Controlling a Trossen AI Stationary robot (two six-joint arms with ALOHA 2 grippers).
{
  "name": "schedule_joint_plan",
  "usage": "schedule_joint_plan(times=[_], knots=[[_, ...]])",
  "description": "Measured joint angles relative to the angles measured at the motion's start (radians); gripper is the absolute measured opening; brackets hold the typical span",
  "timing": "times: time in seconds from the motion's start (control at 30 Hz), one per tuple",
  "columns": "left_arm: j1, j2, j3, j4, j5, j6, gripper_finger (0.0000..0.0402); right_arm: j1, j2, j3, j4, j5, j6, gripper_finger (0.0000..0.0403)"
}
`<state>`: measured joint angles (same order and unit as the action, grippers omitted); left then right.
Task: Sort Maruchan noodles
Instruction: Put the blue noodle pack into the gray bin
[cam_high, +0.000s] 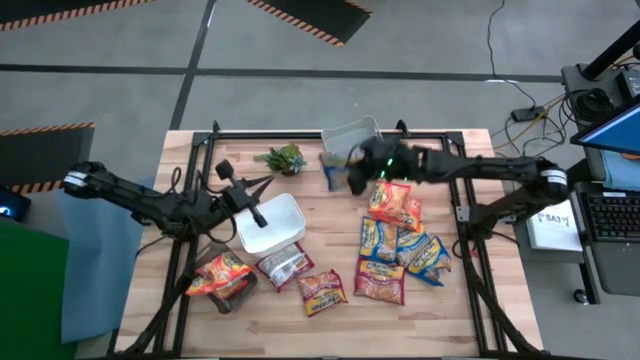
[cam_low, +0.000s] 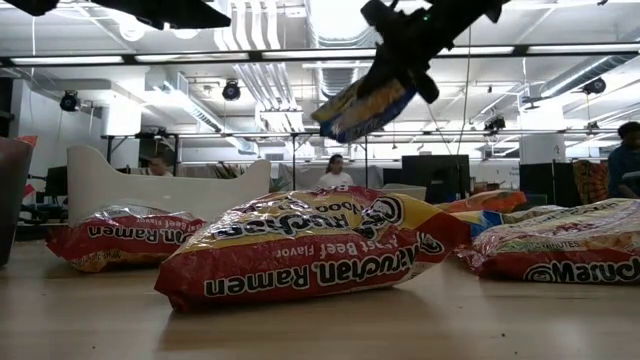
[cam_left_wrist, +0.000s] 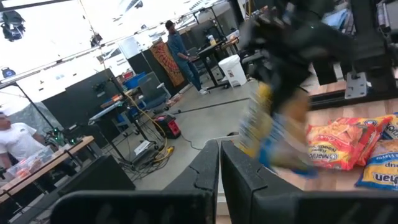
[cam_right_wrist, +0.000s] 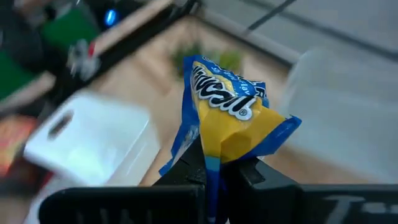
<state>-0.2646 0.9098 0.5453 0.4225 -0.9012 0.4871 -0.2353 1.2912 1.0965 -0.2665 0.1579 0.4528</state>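
My right gripper (cam_high: 358, 172) hangs above the table's far middle, near the clear tub (cam_high: 352, 133), shut on a blue-yellow Maruchan packet (cam_right_wrist: 229, 115). The low view shows that packet (cam_low: 362, 106) in the air. My left gripper (cam_high: 252, 198) is shut and waits over the white tub (cam_high: 275, 225), touching nothing. Other packets lie flat on the table. An orange-red one (cam_high: 395, 205) and blue-yellow ones (cam_high: 380, 240) lie on the right. Dark red ones (cam_high: 322, 290) and another orange-red one (cam_high: 220, 272) lie at the near left. My right gripper pinches the blue-yellow packet between its two fingers at a crumpled edge (cam_right_wrist: 216, 155). It comes from the table's right, slanting down. The packet is lifted clear and hangs tilted below and ahead of the fingers (cam_low: 405, 62).
A small green plant (cam_high: 282, 158) stands at the far edge between the two tubs. The dark metal frame (cam_high: 462, 215) runs along the table's sides. People show in the room beyond the table in the low and left wrist views.
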Motion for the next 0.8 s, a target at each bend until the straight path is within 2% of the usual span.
schedule_joint_plan(times=[0.13,0.27,0.63,0.8], knots=[[0.000,0.001,0.000,0.003,0.000,0.025,0.0000,-0.111,-0.020,0.077,-0.062,0.003,-0.017,0.0013],[0.000,-0.001,0.000,0.017,0.000,0.067,0.0000,-0.200,0.024,0.176,-0.183,0.003,-0.062,0.0013],[0.000,-0.002,0.000,0.066,0.000,0.200,0.0000,-0.328,0.321,0.488,-0.545,0.008,-0.238,0.0013],[0.000,-0.002,0.000,0.075,0.000,0.237,0.0000,-0.335,0.434,0.628,-0.730,0.189,-0.276,0.0013]])
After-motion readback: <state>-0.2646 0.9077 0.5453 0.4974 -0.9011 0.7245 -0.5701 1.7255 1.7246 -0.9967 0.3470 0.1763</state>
